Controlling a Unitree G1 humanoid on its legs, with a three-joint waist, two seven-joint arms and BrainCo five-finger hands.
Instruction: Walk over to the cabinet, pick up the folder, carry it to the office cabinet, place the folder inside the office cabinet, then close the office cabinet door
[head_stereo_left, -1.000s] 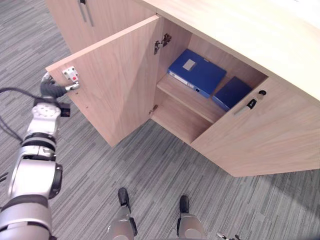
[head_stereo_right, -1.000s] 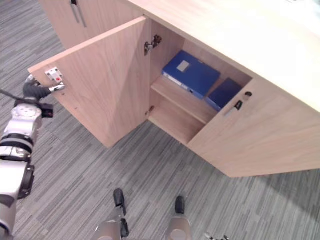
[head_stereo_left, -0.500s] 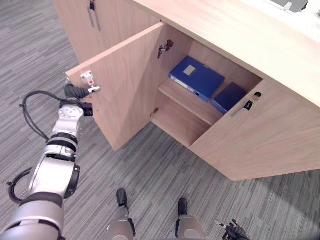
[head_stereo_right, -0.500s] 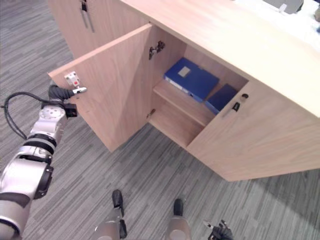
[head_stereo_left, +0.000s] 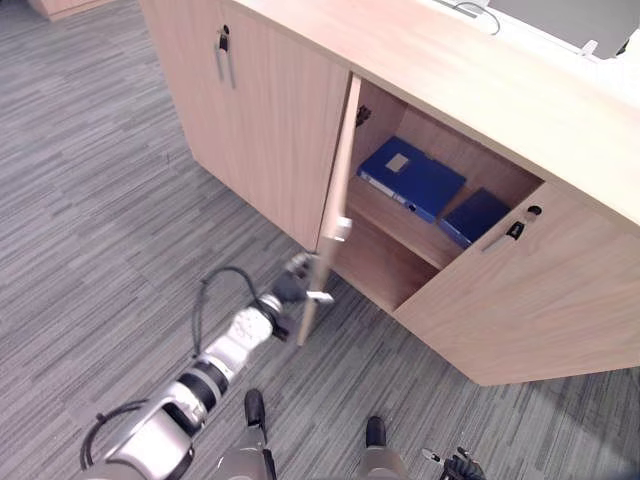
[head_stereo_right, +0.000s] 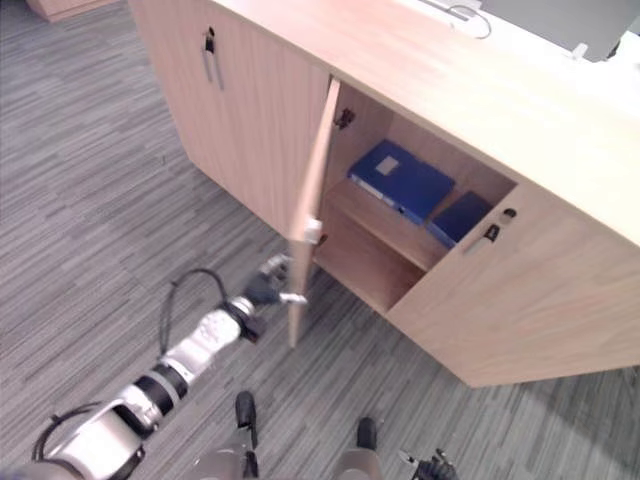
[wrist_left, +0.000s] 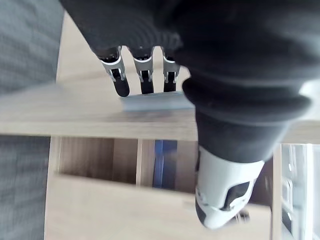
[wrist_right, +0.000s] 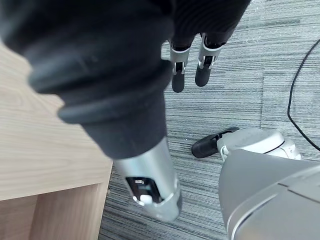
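The folder (head_stereo_left: 410, 178) lay flat on the shelf inside the office cabinet (head_stereo_left: 470, 80), so I reckoned only the closing remained. The left hand (head_stereo_left: 290, 287), fingers straight, pressed against the wide-open door (head_stereo_left: 338, 190). The right hand (wrist_right: 178, 70) hung slack, empty.

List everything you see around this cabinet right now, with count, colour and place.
office cabinet: one, light wood, ahead, one door open.
folder: one, blue, pale label, upper shelf inside.
second folder: one, darker blue, beside it, same shelf.
handle: one, metal, closed door farther left.
carpet: grey, striped, floor.
left hand: one, silver fingers straight against the open left door's edge.
right hand: one, fingers relaxed, hanging low over the carpet.
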